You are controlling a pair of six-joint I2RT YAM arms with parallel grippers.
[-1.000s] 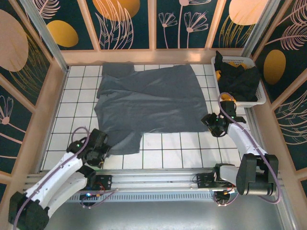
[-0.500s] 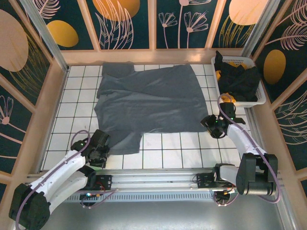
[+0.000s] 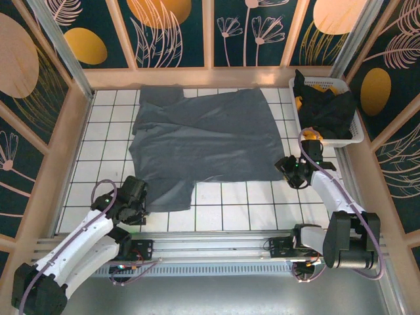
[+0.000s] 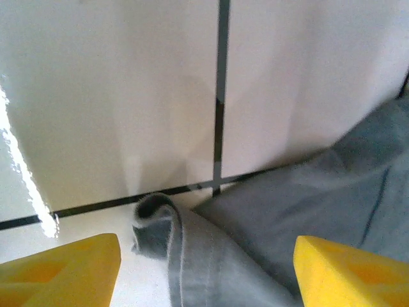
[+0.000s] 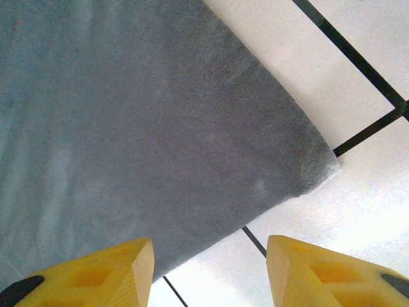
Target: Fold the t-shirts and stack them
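Tabletop (image 3: 262, 210) of white tiles carries the slate grey-blue t-shirt (image 3: 203, 141), spread flat across the middle. A white basket (image 3: 357, 134) at the far right holds the black t-shirt (image 3: 328, 108) and the orange-yellow t-shirt (image 3: 320, 86). The left gripper (image 4: 204, 256), jaws wide, straddles the near-left sleeve hem (image 4: 166, 236). The right gripper (image 5: 211, 256), jaws apart, hovers over the near-right corner (image 5: 319, 173).

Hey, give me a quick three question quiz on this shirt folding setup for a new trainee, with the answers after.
1. True or false: the grey-blue t-shirt is already folded.
2. Where is the black t-shirt? A) in the white basket; B) mid-table; C) clamped in an end effector.
3. Fill in: the ____ end effector has a curled cloth edge between its open jaws.
Key: 1 false, it lies spread out; 2 A; 3 the left end effector.
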